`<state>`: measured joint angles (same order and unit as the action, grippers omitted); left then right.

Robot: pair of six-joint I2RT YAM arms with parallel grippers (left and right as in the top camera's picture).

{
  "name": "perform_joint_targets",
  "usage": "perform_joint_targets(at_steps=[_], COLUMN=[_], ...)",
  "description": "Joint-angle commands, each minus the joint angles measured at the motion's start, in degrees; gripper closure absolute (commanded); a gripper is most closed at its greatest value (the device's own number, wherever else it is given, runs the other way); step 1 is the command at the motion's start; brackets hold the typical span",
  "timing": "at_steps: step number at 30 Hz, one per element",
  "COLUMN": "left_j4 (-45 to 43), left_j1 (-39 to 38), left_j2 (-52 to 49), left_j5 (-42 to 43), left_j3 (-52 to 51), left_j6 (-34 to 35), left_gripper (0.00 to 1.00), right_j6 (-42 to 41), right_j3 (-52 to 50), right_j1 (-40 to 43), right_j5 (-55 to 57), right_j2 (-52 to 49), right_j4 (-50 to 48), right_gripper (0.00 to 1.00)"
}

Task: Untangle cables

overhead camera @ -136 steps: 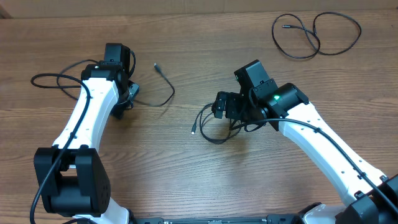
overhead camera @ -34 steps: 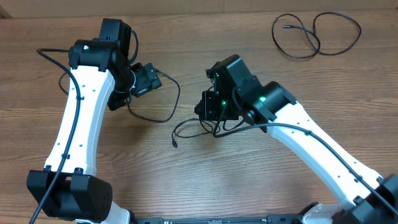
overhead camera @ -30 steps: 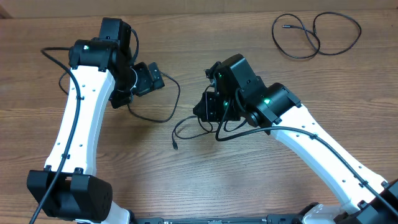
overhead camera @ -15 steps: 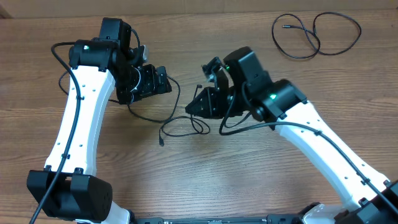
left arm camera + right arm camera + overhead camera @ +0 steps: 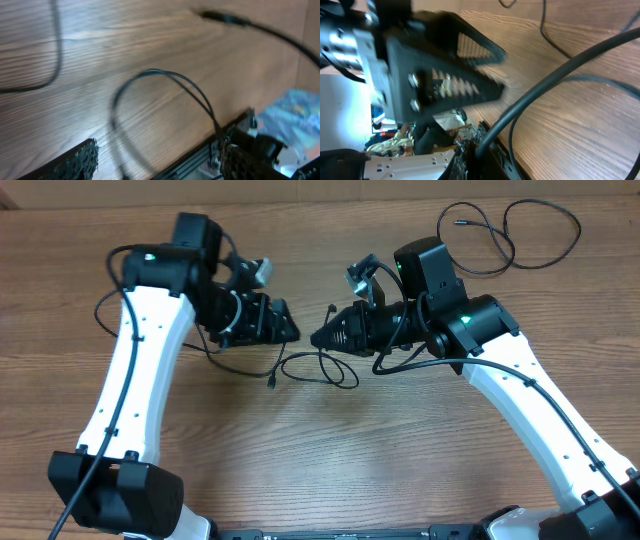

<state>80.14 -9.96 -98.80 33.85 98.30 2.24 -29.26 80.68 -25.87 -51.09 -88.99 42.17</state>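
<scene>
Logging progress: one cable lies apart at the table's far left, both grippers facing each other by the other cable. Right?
No, the separate cable lies far right, as the overhead view shows. The left gripper and right gripper do face each other by the other cable.

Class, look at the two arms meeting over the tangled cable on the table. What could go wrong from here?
The left pincer and right pincer point tip to tip, very close, so they may collide.
The right pincer is shut on the cable; a hard pull could tighten its loops instead of freeing them.
The left pincer is open and might close beside the loop, missing it.
</scene>
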Motion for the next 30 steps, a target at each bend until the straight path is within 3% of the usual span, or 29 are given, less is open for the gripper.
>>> perform_joint_targets(at_steps=[1, 7, 21, 30], left_j4=[0.2, -1.2, -1.3, -4.4], left_j1=[-2.4, -3.6, -5.0, -5.1], left_j2=[-0.3, -0.3, -0.5, -0.5], left_j5=[0.5, -7.1, -5.3, -5.2], left_j3=[-1.3, -3.8, -4.7, -9.0], left_j6=[-3.3, 3.8, 2.3, 6.0], left_gripper=[0.2, 0.22, 0.3, 0.28], right_j6=[-1.2, -2.3, -2.3, -2.5], right_j3=[1.2, 1.2, 1.2, 1.2], right_j1=[0.6, 3.3, 7.1, 9.5], right_j5=[-1.7, -1.8, -5.7, -5.6], right_j2=[1.1, 1.1, 1.1, 1.1], right_j4=[-2.0, -2.3, -3.5, -3.8], right_gripper=[0.96, 0.96, 0.96, 0.96])
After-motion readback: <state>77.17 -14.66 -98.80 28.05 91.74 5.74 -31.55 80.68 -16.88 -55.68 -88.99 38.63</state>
